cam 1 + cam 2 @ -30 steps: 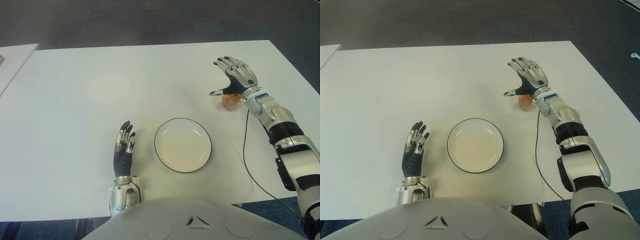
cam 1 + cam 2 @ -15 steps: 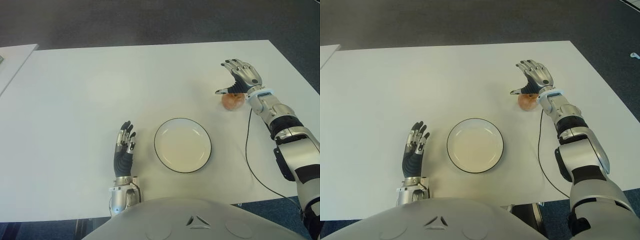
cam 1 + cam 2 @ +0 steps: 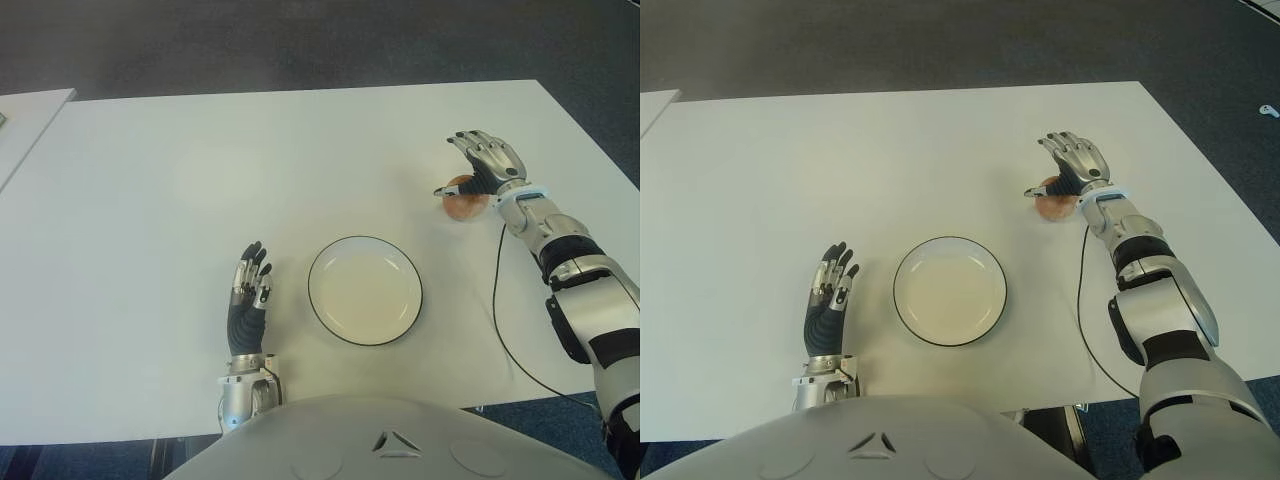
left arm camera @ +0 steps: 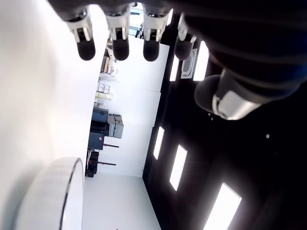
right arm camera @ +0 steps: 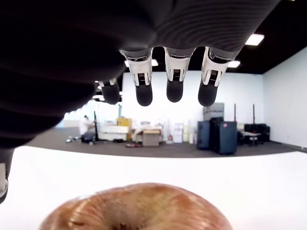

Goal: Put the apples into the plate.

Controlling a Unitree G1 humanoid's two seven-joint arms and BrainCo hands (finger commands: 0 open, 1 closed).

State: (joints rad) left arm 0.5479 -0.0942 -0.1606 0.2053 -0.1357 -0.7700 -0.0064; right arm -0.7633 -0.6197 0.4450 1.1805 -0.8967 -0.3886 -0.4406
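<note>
Nearest the robot's body, the left hand [image 3: 248,300] shows just to the left of the plate [image 3: 365,291], its fingers [image 4: 119,47] straight and relaxed, holding nothing. The plate's rim also curves into a corner of the left wrist view, close beside that hand. The plate is white with a dark rim and has nothing in it, sitting on the white table [image 3: 180,200].

Farther out and to the right of the plate, the right hand [image 3: 484,166] is poised over the apple [image 3: 462,199], palm down. Its fingers [image 5: 174,79] are spread and extended beyond the fruit, not closed around it; the thumb reaches along the apple's plate-facing side. In the right wrist view the apple [image 5: 136,207] lies directly under the palm, with open space between its top and the fingertips. The apple sits on the table, well apart from the plate. A thin dark cable [image 3: 497,310] trails from the right forearm across the table toward the near edge.
</note>
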